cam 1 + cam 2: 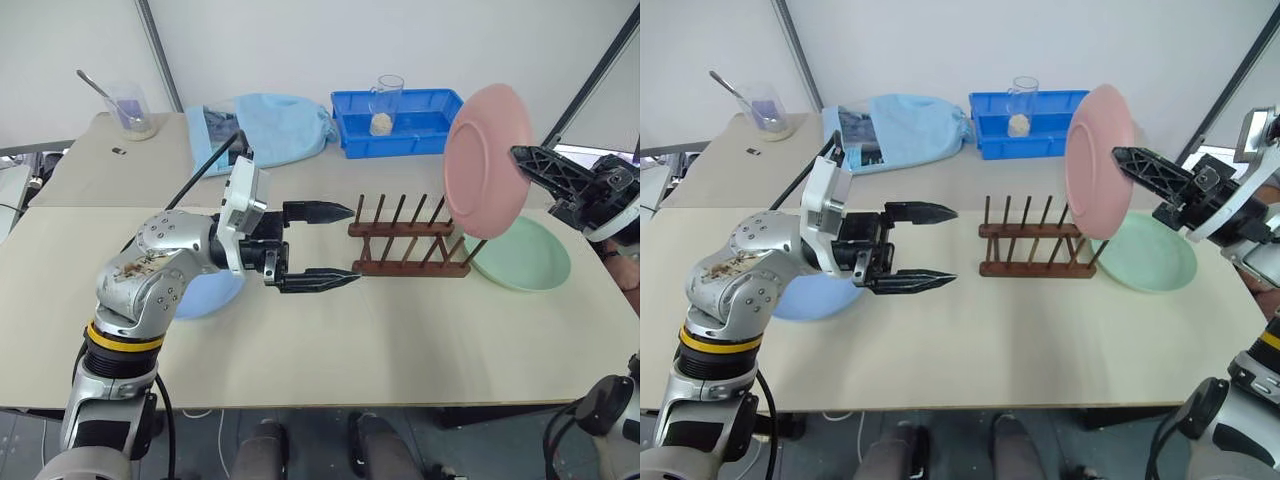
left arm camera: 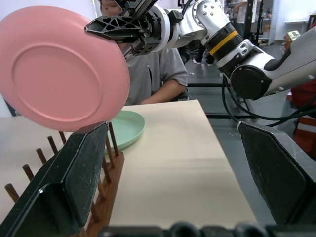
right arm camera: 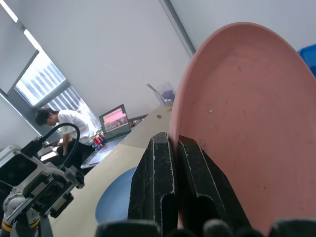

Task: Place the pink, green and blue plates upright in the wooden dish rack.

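The pink plate hangs upright in the air over the right end of the wooden dish rack, with my right gripper shut on its rim; the grip shows close up in the right wrist view. On the table just right of the rack lies the green plate, flat. The blue plate lies flat at the left, partly under my left arm. My left gripper is open and empty, pointing level at the rack's left end, a short gap away.
A bright blue tray holding a glass cup stands at the back. A light blue cloth and a cup with a spoon are at the back left. A person sits beyond the table's right side.
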`<action>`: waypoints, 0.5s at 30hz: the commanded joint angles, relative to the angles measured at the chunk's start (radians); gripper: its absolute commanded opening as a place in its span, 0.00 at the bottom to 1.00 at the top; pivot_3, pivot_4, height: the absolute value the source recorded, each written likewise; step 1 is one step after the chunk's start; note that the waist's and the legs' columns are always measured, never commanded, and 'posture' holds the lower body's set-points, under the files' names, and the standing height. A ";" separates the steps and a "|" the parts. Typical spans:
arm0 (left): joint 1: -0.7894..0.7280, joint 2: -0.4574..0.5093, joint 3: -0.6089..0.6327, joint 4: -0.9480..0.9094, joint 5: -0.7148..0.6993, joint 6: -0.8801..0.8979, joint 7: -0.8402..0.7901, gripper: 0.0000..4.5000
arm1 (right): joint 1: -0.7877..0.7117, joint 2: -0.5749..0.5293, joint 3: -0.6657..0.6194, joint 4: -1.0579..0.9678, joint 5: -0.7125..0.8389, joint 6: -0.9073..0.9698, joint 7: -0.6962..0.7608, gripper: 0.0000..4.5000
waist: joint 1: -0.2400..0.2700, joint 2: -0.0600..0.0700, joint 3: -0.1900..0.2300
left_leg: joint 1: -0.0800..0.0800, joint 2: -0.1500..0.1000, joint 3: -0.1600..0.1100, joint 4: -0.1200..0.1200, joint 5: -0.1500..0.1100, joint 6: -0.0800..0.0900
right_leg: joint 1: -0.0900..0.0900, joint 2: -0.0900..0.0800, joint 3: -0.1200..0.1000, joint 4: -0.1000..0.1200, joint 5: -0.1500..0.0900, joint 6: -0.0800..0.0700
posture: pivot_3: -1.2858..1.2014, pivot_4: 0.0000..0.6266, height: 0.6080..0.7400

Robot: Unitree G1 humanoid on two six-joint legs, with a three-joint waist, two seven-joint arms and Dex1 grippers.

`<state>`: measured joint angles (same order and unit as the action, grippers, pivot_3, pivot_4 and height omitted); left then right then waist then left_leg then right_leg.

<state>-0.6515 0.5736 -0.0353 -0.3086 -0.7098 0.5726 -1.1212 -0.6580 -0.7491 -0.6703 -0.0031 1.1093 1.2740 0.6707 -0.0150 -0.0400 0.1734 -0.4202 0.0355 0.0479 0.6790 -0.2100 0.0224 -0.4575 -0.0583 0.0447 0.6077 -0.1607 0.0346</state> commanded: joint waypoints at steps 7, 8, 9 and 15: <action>-0.032 0.009 0.011 -0.029 -0.033 0.012 -0.007 1.00 | 0.006 -0.076 0.019 0.033 0.025 -0.037 0.029 0.00 | 0.000 0.000 0.000 | 0.000 0.000 0.000 0.000 0.000 0.000 | 0.000 0.000 0.000 0.000 0.000 0.000 | 0.52 0.24 0.85; -0.032 0.008 0.012 -0.030 -0.036 0.014 -0.008 1.00 | 0.008 -0.078 0.021 0.037 0.024 -0.040 0.031 0.00 | 0.000 0.000 0.000 | 0.000 0.000 0.000 0.000 0.000 0.000 | 0.000 0.000 0.000 0.000 0.000 0.000 | 0.52 0.24 0.85; -0.033 0.008 0.013 -0.031 -0.038 0.016 -0.008 1.00 | 0.009 -0.078 0.022 0.042 0.025 -0.043 0.030 0.00 | -0.001 0.000 0.000 | 0.000 0.000 0.000 0.000 0.000 0.000 | 0.000 0.000 0.000 0.000 0.000 0.000 | 0.52 0.24 0.85; -0.045 0.008 0.019 -0.023 -0.052 0.021 -0.003 1.00 | 0.011 -0.079 0.046 0.083 0.004 -0.068 0.040 0.00 | 0.000 0.000 0.000 | 0.000 0.000 0.000 0.000 0.000 0.000 | 0.000 0.000 0.000 0.000 0.000 0.000 | 0.52 0.24 0.85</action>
<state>-0.6689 0.5811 -0.0356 -0.3087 -0.7429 0.5922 -1.1259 -0.6432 -0.8054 -0.6175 0.0802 1.1159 1.2382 0.6966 -0.0154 -0.0400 0.1734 -0.4201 0.0356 0.0481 0.6790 -0.2100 0.0224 -0.4575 -0.0582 0.0448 0.6077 -0.1607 0.0346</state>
